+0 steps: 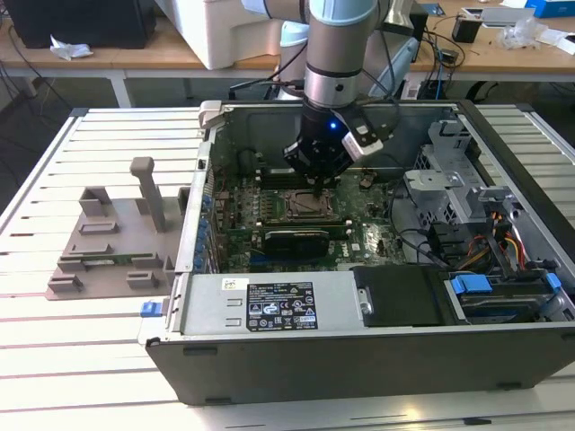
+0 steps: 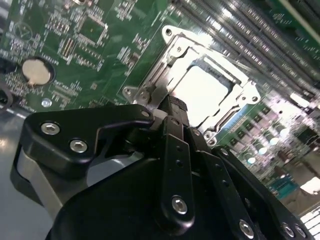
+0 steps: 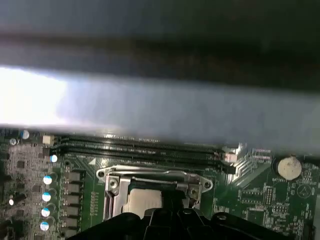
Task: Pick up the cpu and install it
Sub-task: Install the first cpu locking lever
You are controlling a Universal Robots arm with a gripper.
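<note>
I see the open computer case (image 1: 359, 296) lying on the slatted desk (image 1: 81, 350), with a grey fixture (image 1: 112, 242) beside it toward the exterior view's left. The arm reaches down into the case, and my gripper (image 1: 316, 166) hangs just above the motherboard (image 1: 296, 229). In both wrist views the cpu (image 2: 197, 92) (image 3: 142, 202) sits inside the metal socket frame (image 2: 200, 95), its pale top facing up. The gripper (image 2: 172, 107) sits just beside the socket, its fingers closed together with nothing between them.
</note>
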